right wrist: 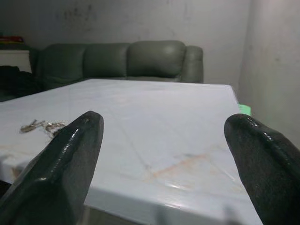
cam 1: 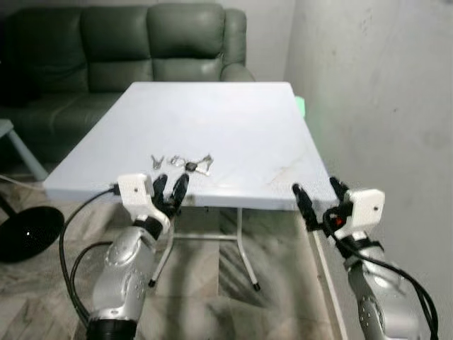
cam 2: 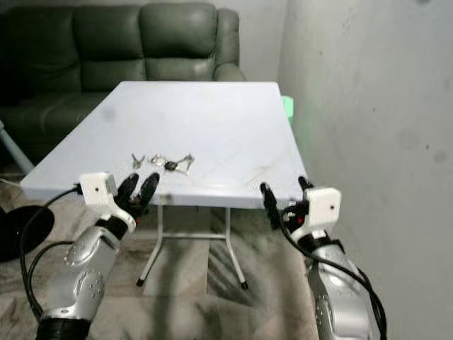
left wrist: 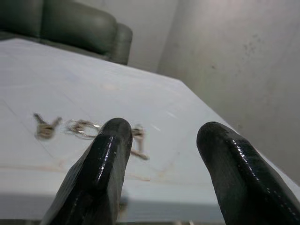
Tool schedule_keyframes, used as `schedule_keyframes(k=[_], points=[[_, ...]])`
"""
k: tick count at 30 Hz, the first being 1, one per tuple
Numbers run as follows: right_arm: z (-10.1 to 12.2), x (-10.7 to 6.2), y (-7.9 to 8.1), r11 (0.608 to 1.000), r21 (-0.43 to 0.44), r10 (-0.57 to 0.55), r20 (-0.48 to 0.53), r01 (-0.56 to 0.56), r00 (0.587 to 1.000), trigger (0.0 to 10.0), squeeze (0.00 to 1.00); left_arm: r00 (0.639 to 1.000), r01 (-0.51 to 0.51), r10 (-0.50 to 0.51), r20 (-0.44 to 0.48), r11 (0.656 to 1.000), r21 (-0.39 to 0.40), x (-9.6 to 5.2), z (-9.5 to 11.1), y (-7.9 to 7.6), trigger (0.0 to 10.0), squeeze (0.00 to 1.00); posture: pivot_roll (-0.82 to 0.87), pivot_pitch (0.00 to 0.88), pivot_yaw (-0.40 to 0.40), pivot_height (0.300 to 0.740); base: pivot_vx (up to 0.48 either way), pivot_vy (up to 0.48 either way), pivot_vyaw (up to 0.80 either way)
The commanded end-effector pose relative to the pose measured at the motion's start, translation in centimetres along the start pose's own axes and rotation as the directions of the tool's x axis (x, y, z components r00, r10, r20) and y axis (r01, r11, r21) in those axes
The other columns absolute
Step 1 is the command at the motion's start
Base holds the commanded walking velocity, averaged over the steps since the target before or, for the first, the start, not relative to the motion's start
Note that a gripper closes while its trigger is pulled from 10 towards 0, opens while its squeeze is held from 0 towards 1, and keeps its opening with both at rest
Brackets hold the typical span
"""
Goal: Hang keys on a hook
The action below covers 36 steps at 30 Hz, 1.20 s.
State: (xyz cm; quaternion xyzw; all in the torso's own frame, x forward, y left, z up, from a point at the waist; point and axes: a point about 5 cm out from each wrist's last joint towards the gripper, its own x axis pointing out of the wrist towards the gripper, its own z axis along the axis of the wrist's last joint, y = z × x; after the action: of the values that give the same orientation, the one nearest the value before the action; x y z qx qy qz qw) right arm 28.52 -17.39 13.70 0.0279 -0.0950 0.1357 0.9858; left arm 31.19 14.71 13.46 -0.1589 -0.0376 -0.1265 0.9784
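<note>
At the near edge of the white surface point(cam 1: 233, 120), both arms are up and reaching forward. The left claw point(cam 1: 170, 188) hovers right at that edge, its two black fingers point(left wrist: 101, 164) spread apart and gripping nothing, tips aimed toward the keys point(cam 1: 182, 163). The silver forearm behind it rises from low beneath the edge, bent at the elbow, with a black cable looping beside it.

The keys lie flat on the surface, a small loose bunch strung out in a line just beyond the left claw's fingertips, close to the near edge. They look untouched; the wrist view puts them mostly left of the gap between the fingers.

Over at the near right corner of the surface, the right claw point(cam 1: 320, 195) is held above and outside the edge, fingers released and set wide, nothing between them. Its white wrist housing sits above corner height, the forearm angled up from below.

Beyond the far edge of the surface stands a dark green sofa point(cam 1: 127, 49). A grey wall point(cam 1: 382, 92) runs along the surface's right side, and under the surface the folding metal legs point(cam 1: 244, 248) stand on a patterned floor.
</note>
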Motion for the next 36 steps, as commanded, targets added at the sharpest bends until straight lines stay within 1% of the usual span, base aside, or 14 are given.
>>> schedule_keyframes(k=[1, 36], points=[[0.23, 0.43, 0.98, 0.999, 0.010, 0.044, 0.012, -0.044, 0.999, 10.0, 0.00, 0.999, -0.030, 0.030, 0.014, 0.999, 0.019, -0.31, 0.53, 1.01, 10.0, 0.00, 0.12, 0.000, 0.011, 0.740, 0.000, 0.424, 0.00], [0.35, 0.29, 0.97, 0.998, 0.005, 0.069, 0.001, -0.069, 0.998, 10.0, 0.00, 0.999, -0.043, 0.043, 0.017, 0.999, 0.011, -0.43, 0.35, 0.97, 10.0, 0.00, 0.12, 0.000, 0.000, 0.740, 0.000, 0.465, 0.00]])
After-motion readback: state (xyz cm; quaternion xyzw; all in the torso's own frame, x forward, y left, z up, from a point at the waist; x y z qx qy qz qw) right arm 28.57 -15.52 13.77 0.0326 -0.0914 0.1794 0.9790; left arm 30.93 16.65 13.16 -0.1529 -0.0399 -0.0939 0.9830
